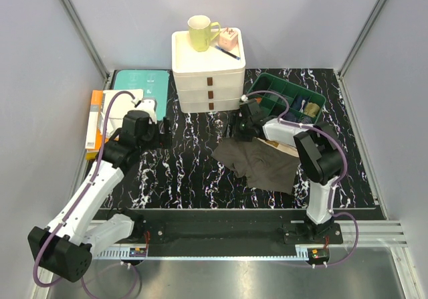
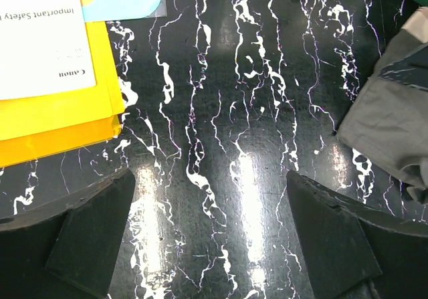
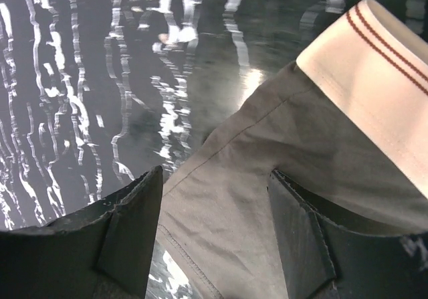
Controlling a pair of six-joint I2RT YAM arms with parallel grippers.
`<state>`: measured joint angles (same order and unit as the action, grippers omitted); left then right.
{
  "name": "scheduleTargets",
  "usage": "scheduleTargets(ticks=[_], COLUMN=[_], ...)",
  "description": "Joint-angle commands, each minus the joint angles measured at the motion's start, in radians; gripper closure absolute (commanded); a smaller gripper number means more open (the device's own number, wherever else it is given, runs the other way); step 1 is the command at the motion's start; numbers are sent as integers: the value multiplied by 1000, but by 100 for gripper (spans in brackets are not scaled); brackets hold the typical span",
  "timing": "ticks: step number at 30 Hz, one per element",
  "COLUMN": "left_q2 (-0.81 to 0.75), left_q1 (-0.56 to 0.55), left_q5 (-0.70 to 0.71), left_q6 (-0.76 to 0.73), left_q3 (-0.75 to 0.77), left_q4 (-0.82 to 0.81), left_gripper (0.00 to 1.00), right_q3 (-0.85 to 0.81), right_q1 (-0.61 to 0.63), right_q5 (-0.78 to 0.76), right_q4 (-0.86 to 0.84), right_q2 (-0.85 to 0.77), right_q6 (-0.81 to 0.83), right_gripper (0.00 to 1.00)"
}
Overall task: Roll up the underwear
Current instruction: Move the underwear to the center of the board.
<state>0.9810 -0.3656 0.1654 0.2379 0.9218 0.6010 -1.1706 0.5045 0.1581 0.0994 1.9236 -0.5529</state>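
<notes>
Barely begun, to judge by the cloth. Shows the underwear (image 1: 264,164), an olive-brown pair, spread loose and rumpled on the black marbled table (image 1: 187,172), right of centre, just in front of the green tray (image 1: 271,78) and to the right of the white drawers (image 1: 208,88), with no fold or coil anywhere in it and the beige waistband (image 3: 381,91) showing beside the right arm. Finds the right gripper (image 3: 214,235) low over the garment's upper-left edge, fingers (image 3: 130,235) parted and straddling a seam, with flat cloth between them but nothing pinched, so released and not yet grasping. Finds the left gripper (image 2: 214,235) spread wide and empty above bare tabletop, near the yellow papers (image 2: 60,112) and apart from the cloth, with only the garment's corner reaching the right edge of its wrist view. Shows no second pair for certain. Leaves, by this reading, everything to do: catching an edge, flattening the pair, turning it over on itself into a roll, and setting it down.
</notes>
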Motion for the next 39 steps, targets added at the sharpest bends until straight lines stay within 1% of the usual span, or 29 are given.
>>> scheduleTargets(ticks=[1,8,14,19,24,26,29,32,33,35,36,37,39], left_q2=[-24,-24,-24,-22,-24,-25,-28,-30,-33,-36,-36,-33,-21], left_q1=[4,8,10,10,10,8,8,8,8,10,8,10,8], left_q5=[31,42,49,48,54,56,66,66,56,11,-3,-19,-58], left_q6=[-15,-14,-11,-8,-5,-3,1,23,37,89,112,142,169], left_q3=[-1,-3,-3,-3,-3,-4,-5,-5,-5,-4,-8,-18,-26], left_q4=[-27,-23,-21,-23,-21,-20,-20,-15,-12,-12,-17,-20,-23], left_gripper=[1,1,1,1,1,1,1,1,1,1,1,1,1], right_q3=[-61,-152,-195,-158,-94,-57,2,37,37,43,54,81,110], right_q1=[66,183,279,357,434,456,465,462,457,421,402,350,292], right_q5=[11,101,248,297,388,408,391,279,206,131,111,97,84], right_q4=[0,-10,-38,-41,-35,-21,-15,38,63,120,123,122,117], right_q2=[64,176,236,206,124,68,-43,-178,-202,-259,-271,-288,-290], right_q6=[-21,-12,5,68,126,137,116,100,94,82,55,39,4], right_gripper=[29,29,30,31,32,31,31,28,26,25,25,24,24])
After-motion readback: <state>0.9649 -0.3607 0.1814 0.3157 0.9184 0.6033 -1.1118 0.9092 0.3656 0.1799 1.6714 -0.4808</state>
